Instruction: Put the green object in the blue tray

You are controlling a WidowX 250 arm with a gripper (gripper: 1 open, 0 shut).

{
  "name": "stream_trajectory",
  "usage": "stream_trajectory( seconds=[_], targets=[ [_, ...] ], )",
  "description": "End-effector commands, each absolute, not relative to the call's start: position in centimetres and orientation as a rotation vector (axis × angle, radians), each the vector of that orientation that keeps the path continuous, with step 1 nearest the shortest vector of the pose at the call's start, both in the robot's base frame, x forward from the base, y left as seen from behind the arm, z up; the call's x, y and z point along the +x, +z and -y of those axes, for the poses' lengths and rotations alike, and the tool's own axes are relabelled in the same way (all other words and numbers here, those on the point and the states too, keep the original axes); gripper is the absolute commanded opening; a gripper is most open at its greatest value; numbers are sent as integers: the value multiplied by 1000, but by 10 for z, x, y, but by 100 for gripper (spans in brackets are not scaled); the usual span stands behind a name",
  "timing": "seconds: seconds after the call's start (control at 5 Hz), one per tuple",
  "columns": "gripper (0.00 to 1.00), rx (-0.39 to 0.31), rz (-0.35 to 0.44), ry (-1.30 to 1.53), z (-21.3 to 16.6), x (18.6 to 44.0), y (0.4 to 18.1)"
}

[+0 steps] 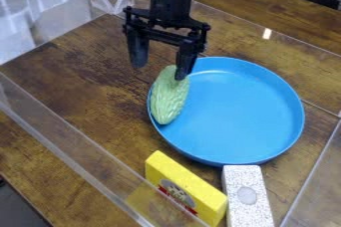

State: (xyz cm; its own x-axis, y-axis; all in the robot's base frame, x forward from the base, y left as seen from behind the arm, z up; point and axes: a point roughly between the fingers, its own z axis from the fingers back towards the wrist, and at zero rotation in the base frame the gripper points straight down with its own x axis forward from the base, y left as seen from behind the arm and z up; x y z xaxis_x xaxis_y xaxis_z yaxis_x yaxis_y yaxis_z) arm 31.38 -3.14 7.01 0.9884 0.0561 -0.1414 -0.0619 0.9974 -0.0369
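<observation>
Wood table [80,82] fills the left part of the view, with a clear plastic wall [67,161] around the work area. Over it, a little left of centre, hangs the claw [160,60], pointing down with its two fingers spread wide and nothing between them.

Risk comes first from the place of the green object [168,96]. It lies at the left edge of the blue tray [260,121], and it seems to rest partly on the rim, though I cannot tell exactly how much of it is already inside. If the claw comes down a bit off centre, one finger may land on the rim or on the piece itself, and then the piece could be pushed out onto the table or the tray could shift. The bumpy, probably soft surface may also slip when the fingers close on the narrow ends and not across the width.

The green object is just below the claw in the picture and slightly toward the right; the right finger [182,60] appears over its upper end, but whether they touch I cannot say.

Further right the tray is bare inside. In front of it, near the lower edge, lie a yellow block [184,188] and a white speckled block [246,196], both apart from the claw.
</observation>
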Motion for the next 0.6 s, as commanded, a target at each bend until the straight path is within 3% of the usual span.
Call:
stream_trajectory(
  seconds=[0.0, 0.2, 0.4],
  targets=[
    [100, -55, -65, 51, 41, 322, 98],
    [100, -59, -69, 50, 45, 325, 101],
    [100, -66, -76, 114, 47, 324, 92]
  ],
)
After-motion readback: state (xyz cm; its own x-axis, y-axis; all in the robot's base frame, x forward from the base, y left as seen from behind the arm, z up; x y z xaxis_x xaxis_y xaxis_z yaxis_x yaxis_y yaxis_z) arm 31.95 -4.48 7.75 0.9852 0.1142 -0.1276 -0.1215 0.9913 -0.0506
